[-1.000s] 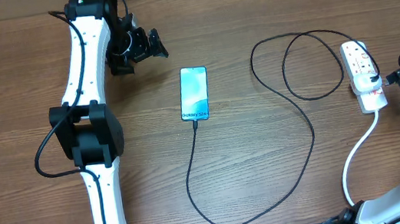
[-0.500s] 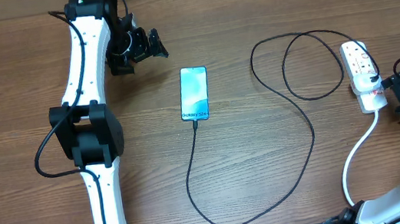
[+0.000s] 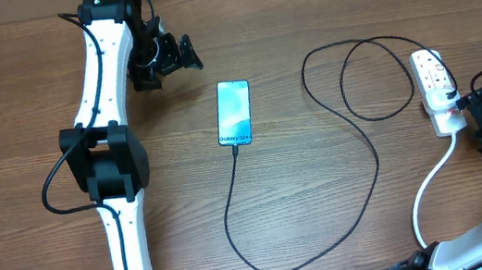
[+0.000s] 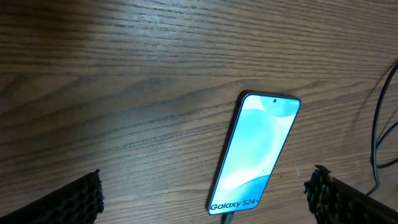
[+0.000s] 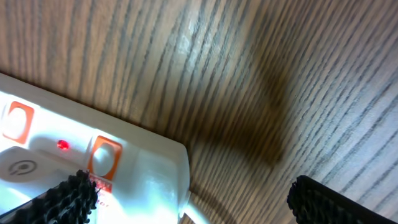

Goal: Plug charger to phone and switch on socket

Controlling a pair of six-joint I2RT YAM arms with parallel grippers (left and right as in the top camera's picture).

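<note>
Left claw (image 3: 176,50): hangs over the far left part of the tabletop (image 3: 348,242), well apart from the phone (image 3: 233,112). Shows its fingers (image 4: 81,198) spread wide in the wrist view, one at each lower corner, with nothing between them.

Phone: lies flat near the middle of the tabletop, screen up and lit blue-cyan, reading "Galaxy S24+" at its near end.

Charger (image 3: 361,196): meets the phone's near edge with its connector tip, runs toward the near side of the tabletop, sweeps right in a wide curve, crosses itself in one loop and ends partway down the socket (image 3: 438,90).

Socket: lies flat at the right side of the tabletop, with its white cord (image 3: 434,186) trailing off its near end. Shows a small red light (image 5: 62,145) glowing between two orange-red switches (image 5: 102,155).

Right claw (image 3: 476,127): sits just beside the socket's near end, fingers spread and gripping nothing. Cannot tell whether it touches the casing.
</note>
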